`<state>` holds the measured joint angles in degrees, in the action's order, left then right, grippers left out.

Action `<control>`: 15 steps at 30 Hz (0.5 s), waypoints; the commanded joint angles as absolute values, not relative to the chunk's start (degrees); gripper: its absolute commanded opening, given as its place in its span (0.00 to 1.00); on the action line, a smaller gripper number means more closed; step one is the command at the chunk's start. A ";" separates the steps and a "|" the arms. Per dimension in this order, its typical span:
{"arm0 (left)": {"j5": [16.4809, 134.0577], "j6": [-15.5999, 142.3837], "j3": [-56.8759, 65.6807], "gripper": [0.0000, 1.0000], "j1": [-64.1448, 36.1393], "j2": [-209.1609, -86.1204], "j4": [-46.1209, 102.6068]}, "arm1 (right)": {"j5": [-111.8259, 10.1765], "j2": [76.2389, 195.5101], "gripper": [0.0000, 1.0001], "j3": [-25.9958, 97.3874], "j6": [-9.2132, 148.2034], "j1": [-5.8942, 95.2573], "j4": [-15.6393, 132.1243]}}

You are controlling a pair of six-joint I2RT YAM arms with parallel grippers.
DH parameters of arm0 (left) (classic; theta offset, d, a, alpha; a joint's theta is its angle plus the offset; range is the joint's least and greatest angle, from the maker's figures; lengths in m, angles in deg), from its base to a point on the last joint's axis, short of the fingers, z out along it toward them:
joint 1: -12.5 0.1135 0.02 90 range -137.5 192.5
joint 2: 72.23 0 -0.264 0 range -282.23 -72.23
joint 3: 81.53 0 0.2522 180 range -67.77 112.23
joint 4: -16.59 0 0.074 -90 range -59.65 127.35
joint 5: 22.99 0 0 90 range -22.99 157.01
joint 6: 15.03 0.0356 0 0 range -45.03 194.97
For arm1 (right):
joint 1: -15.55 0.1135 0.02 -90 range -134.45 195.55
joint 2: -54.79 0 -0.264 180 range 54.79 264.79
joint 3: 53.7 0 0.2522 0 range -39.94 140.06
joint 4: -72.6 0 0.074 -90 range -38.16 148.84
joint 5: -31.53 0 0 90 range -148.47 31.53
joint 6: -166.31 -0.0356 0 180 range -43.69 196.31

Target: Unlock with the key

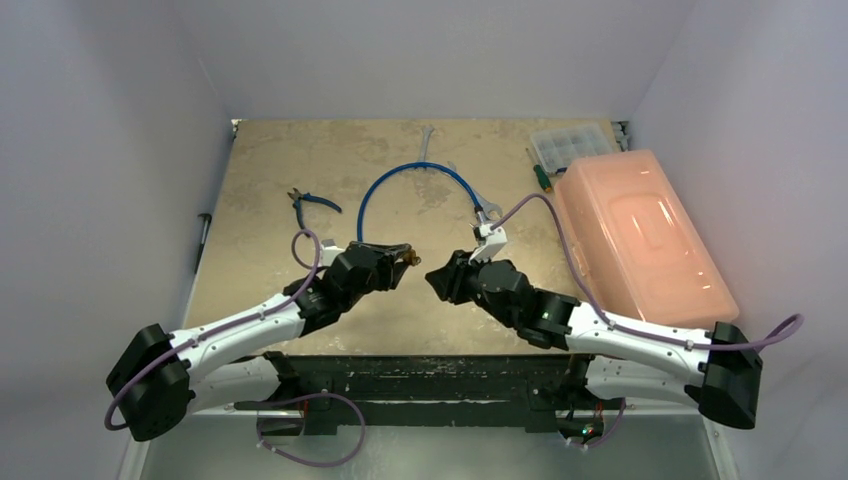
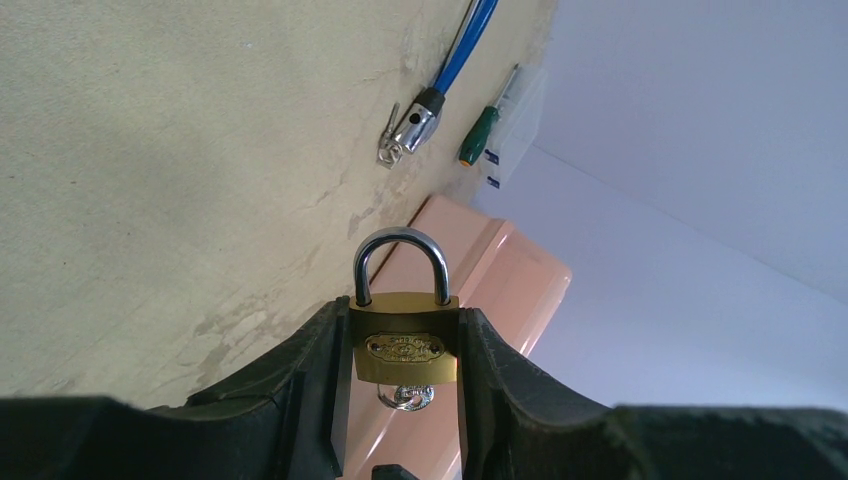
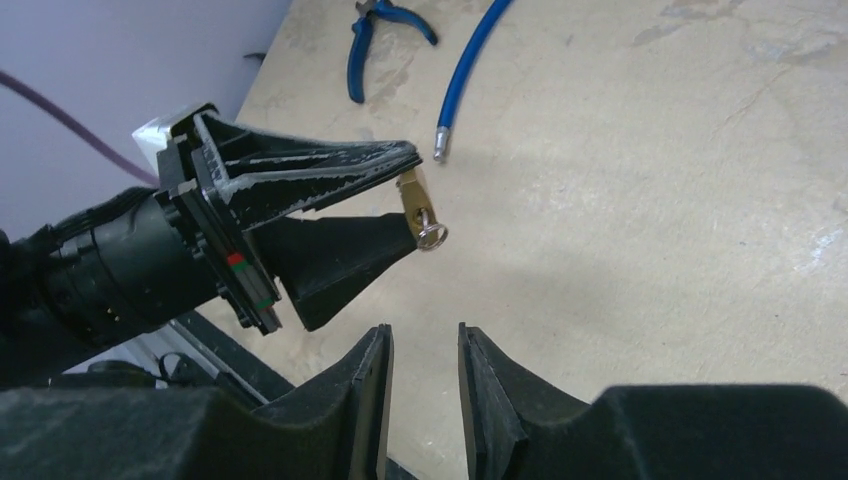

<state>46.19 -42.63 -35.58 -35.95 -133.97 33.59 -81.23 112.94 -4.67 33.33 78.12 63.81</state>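
Rear overhead; wrist close-ups sharing padlock [image 2: 403, 345], key [image 2: 407, 397]

Centre: padlock [image 2: 403, 345], key [image 2: 408, 397] in its underside, clamped in the left gripper [image 1: 402, 254]; right gripper [image 3: 424, 336] opposite, apart. Behind: pliers [image 1: 312, 203] left, hose [image 1: 400, 172] middle, box [image 1: 640, 240] right.

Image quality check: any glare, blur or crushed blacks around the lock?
Left wrist: padlock sharp, bright streak on its shackle, left fingers near black. Right wrist: key crisp, small glint; right fingers dark. Top external: hot glare patch on the pink box; padlock too small for detail.
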 commanded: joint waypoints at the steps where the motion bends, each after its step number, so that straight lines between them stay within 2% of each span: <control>1: 45.83 -38.78 -31.92 0.00 -36.11 -134.63 32.65 | -77.58 113.76 0.36 -0.36 36.70 77.66 63.24; 15: 48.02 -34.83 -28.84 0.00 -36.11 -137.62 32.93 | -77.18 118.33 0.37 2.03 39.05 74.85 63.91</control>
<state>47.44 -36.77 -31.80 -35.95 -137.49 35.19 -78.13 117.21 -0.17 37.02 75.87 62.70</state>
